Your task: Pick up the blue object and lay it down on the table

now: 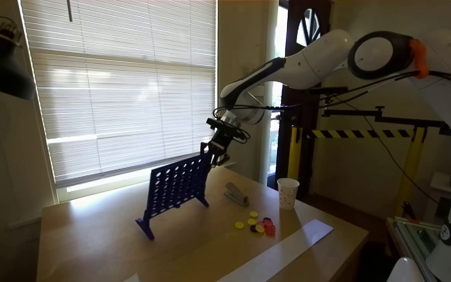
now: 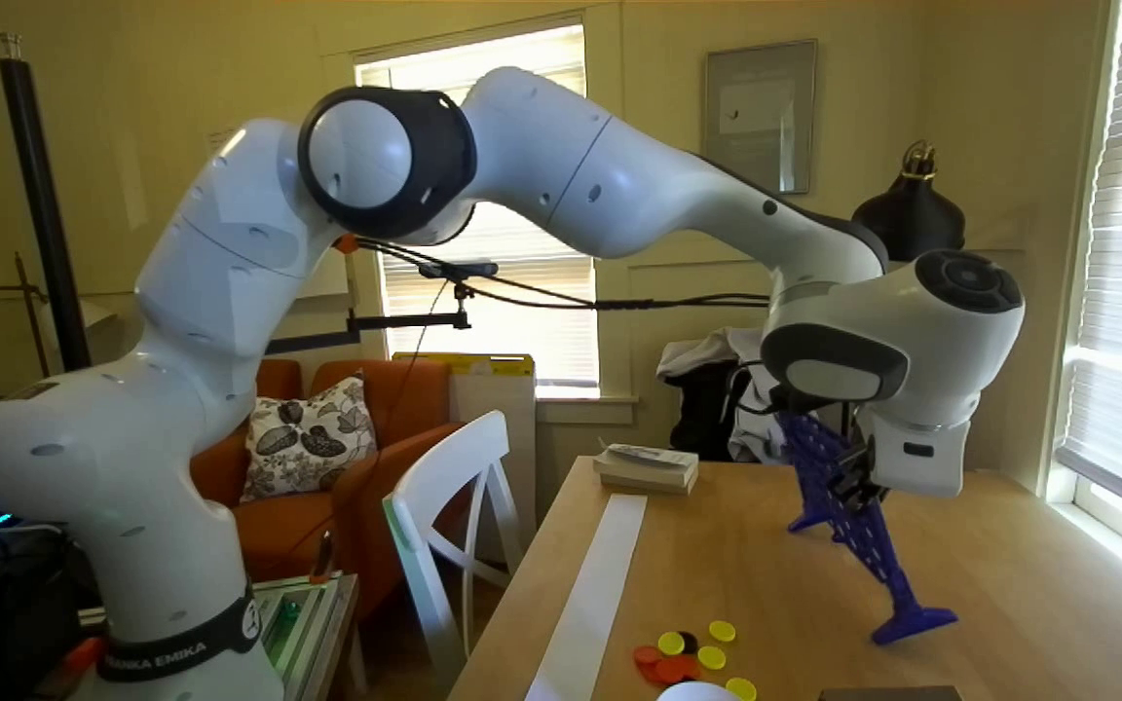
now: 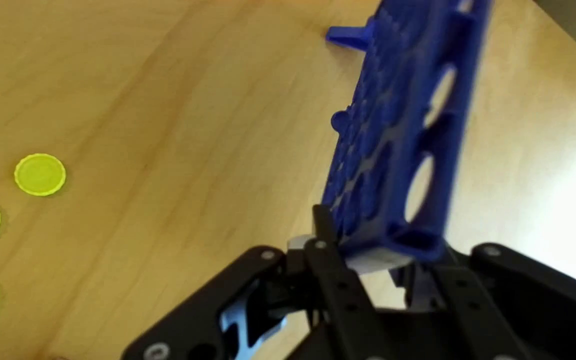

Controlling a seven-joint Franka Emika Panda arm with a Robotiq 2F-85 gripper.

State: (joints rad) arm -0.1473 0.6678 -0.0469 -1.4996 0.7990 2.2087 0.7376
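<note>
The blue object is a dark blue grid board standing on edge on the light wooden table. Its feet appear to touch the tabletop. It also shows in an exterior view, partly hidden by the arm. My gripper is at the board's upper end corner, with a finger on either side. In the wrist view, the board fills the gap between the fingers of the gripper, which looks shut on it. The right finger's tip is hidden behind the board. The far foot shows at the top of the wrist view.
Several yellow, red and black discs lie near a grey stapler and a paper cup. A white paper strip runs along the table's edge. Books lie at one table end. A window with blinds borders the table.
</note>
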